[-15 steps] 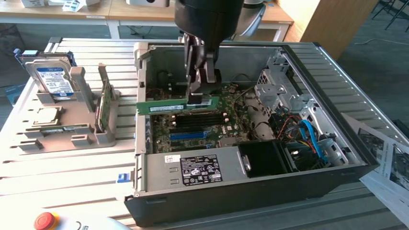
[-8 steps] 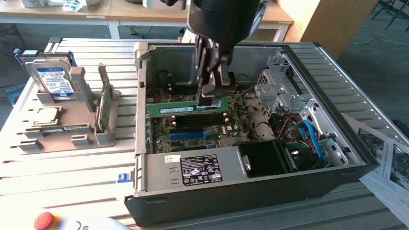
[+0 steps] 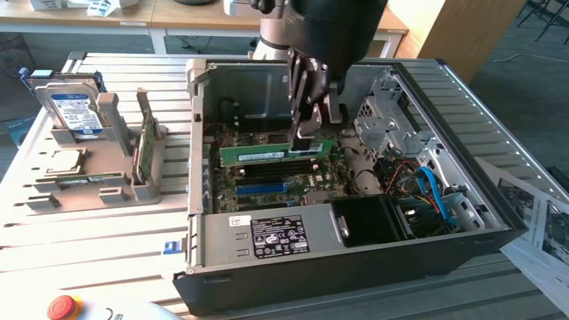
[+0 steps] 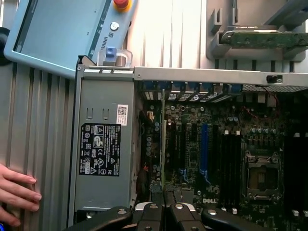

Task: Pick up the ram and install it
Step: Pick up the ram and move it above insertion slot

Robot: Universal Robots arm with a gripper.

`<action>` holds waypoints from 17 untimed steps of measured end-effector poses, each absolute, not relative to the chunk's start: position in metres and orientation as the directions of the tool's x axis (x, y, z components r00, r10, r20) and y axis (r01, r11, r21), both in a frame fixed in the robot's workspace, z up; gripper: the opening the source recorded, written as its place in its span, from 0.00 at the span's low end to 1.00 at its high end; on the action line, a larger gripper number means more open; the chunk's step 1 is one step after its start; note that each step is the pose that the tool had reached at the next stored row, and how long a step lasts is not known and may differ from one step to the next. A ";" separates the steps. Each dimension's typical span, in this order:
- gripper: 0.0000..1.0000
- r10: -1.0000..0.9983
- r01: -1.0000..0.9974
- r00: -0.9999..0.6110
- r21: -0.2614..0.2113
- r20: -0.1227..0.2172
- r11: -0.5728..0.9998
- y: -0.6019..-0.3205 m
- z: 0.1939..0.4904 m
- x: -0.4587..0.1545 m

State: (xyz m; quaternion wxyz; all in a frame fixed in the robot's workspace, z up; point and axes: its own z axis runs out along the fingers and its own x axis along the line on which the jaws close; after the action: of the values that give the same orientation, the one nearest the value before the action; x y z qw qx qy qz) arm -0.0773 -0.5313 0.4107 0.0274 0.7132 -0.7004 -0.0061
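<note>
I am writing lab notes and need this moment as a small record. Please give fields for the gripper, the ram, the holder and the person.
gripper: the gripper is shut on the ram, inside the open computer case
ram: level above the motherboard slots; seated or not, cannot tell
holder: the holder, at the exterior view's left of the case, carries a hard drive
person: a hand lies on the table beside the case

ram [image 3: 266,155]: green, white label; hard drive [image 3: 71,110]: silver, blue-and-white label; power supply [image 3: 266,233]: grey, black sticker; cable [image 3: 433,193]: blue; button [image 3: 62,307]: red; table [image 3: 89,227]: pale grey, ribbed; holder [image 3: 98,180]: grey.
</note>
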 end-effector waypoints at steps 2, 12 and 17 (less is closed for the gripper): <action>0.12 -0.999 -0.999 0.019 0.048 0.030 -0.017 -0.533 0.411 -0.073; 0.12 -0.999 -0.999 0.019 0.048 0.030 -0.017 -0.537 0.411 -0.061; 0.12 -0.999 -0.999 0.019 0.048 0.030 -0.017 -0.536 0.411 -0.061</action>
State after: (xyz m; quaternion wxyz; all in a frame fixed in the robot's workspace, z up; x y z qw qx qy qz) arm -0.0610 -0.5359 0.4106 0.0274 0.7132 -0.7004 -0.0062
